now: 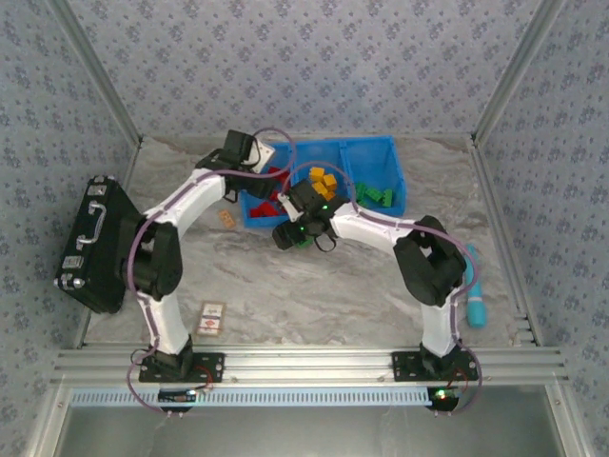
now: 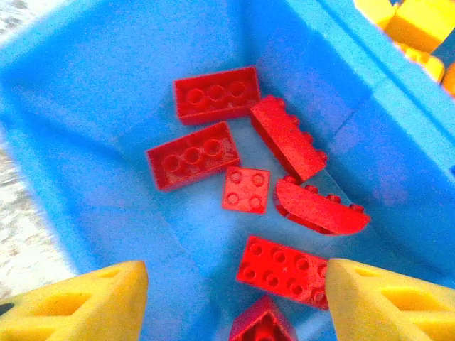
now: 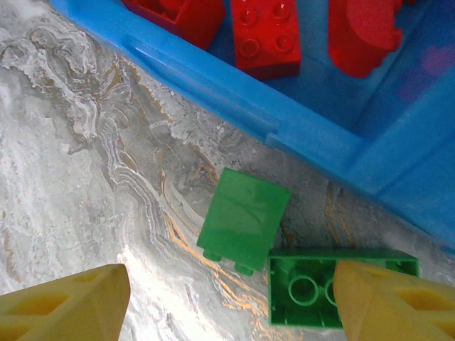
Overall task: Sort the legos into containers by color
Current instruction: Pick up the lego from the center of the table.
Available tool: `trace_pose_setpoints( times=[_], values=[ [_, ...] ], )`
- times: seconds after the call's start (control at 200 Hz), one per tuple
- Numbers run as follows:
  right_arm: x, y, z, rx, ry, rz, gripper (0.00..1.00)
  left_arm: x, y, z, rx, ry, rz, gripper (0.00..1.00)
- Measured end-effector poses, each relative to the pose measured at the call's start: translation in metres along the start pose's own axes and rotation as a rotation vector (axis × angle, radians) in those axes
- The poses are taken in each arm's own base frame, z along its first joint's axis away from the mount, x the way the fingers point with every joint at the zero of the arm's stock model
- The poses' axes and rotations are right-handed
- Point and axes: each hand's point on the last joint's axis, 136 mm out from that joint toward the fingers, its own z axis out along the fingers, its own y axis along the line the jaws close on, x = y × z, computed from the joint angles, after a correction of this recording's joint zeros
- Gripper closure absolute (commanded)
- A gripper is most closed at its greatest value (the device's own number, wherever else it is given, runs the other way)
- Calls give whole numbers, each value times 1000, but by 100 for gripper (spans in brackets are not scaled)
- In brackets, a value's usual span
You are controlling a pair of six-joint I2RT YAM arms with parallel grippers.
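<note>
The blue bin (image 1: 373, 142) has three compartments: red legos (image 1: 265, 204) on the left, orange-yellow ones (image 1: 324, 180) in the middle, green ones (image 1: 377, 197) on the right. My left gripper (image 2: 238, 302) hangs open over the left compartment, above several red bricks (image 2: 206, 94). One red brick (image 2: 261, 325) shows between its fingers without touching them. My right gripper (image 3: 231, 302) is open low over the table in front of the bin wall (image 3: 284, 124). Below it a green brick (image 3: 242, 217) lies on its side. Beside it an upturned green brick (image 3: 320, 288) is partly behind the right finger.
A black hard case (image 1: 90, 243) lies at the left edge. A printed card (image 1: 211, 317) sits near the left arm's base, and a small tan tile (image 1: 226, 218) just left of the bin. A teal tool (image 1: 474, 288) lies at the right edge.
</note>
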Motion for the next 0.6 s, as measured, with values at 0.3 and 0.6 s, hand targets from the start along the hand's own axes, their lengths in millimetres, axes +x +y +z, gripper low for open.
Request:
trace_pose_setpoints(
  times=[0.3,0.6],
  values=[
    [0,-1,16,49,29,-10,30,-14,34,-119,-92,-245,-127,31],
    [6,-8,26,92,70,-11,36,21,38,-145,-136,-230,-164,30]
  ],
)
